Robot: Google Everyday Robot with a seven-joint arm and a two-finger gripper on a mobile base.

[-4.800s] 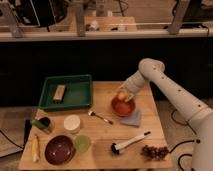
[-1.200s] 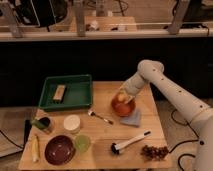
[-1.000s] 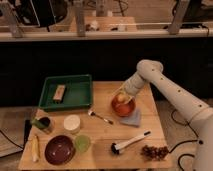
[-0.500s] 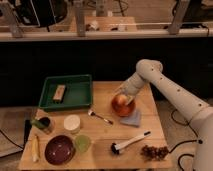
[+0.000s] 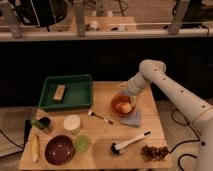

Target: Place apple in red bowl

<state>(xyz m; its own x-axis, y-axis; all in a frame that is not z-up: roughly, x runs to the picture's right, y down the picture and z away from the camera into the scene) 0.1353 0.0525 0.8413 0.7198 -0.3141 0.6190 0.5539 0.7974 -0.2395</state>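
Note:
A red bowl (image 5: 119,102) stands on a blue-grey cloth (image 5: 133,118) at the right middle of the wooden table (image 5: 100,131). A yellowish-orange apple (image 5: 125,107) lies inside the bowl. My gripper (image 5: 131,98) hangs at the end of the white arm (image 5: 152,75), just over the bowl's right rim and close above the apple. Whether it touches the apple cannot be told.
A green tray (image 5: 75,95) holding a brown block (image 5: 59,92) sits at the back left. A fork (image 5: 100,117), white cup (image 5: 72,123), green lid (image 5: 82,143), dark purple bowl (image 5: 59,149), brush (image 5: 129,142), grapes (image 5: 154,151), corn cob (image 5: 34,148) and a dark can (image 5: 43,123) also lie on the table.
My gripper has opened and drawn slightly to the right of the bowl's middle, so more of the bowl's inside and the apple shows. The apple has come down into the bowl. Nothing else has moved.

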